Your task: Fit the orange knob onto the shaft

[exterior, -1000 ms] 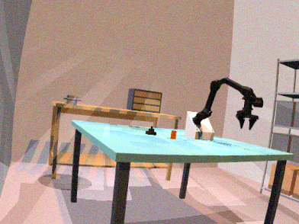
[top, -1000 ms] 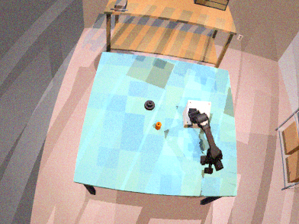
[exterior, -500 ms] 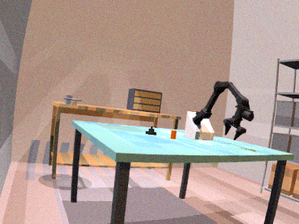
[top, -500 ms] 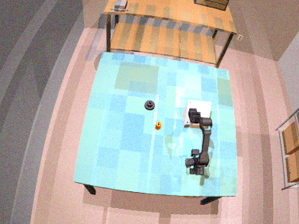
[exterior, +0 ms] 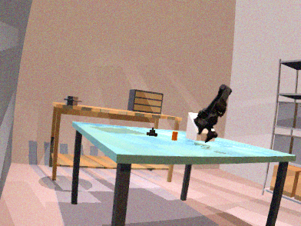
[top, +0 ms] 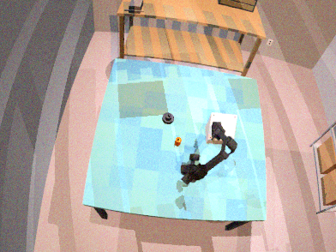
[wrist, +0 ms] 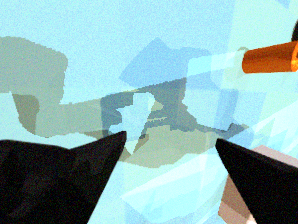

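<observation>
The orange knob [top: 177, 141] [exterior: 174, 135] stands on the light blue table [top: 129, 171] [exterior: 134, 147] near its middle; in the wrist view the knob [wrist: 270, 57] shows at the top right edge. The dark round pedestal with its shaft [top: 169, 117] [exterior: 152, 133] stands a little farther back and to the left of the knob. My gripper [top: 187, 173] [exterior: 209, 139] [wrist: 170, 138] is open and empty. It hangs low over the table, in front of the knob and apart from it, fingers pointing down at bare table.
The arm's white base block [top: 225, 120] [exterior: 190, 127] sits at the table's right side. A wooden bench [top: 193, 17] [exterior: 107, 111] with a drawer box [exterior: 145, 101] stands behind the table. A metal shelf [exterior: 288, 115] stands to the right.
</observation>
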Tool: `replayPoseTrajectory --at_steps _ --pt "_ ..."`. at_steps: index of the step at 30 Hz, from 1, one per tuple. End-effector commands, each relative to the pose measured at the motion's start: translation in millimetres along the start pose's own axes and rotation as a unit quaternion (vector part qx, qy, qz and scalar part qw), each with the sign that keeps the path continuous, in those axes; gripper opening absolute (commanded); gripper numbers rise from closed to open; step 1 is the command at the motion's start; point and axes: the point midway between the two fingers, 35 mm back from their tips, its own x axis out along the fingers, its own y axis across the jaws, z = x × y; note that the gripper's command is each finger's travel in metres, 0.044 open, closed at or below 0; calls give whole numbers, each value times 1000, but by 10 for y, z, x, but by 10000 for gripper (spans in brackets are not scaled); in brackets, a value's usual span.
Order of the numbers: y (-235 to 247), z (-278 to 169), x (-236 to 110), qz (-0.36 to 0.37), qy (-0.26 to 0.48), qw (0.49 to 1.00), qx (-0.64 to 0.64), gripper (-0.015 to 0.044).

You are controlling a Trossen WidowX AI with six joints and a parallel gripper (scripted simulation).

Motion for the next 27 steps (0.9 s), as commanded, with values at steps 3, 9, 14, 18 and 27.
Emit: replayPoseTrajectory --at_steps 3,9,14,18,27 --pt "-590 483 164 15 46 999 19 440" --pt "-1202 790 242 70 73 995 28 440" --pt "-1698 939 246 139 66 987 37 440" --pt "-2079 1002 216 200 36 978 45 440" --pt "-2213 1013 199 221 19 974 48 440"
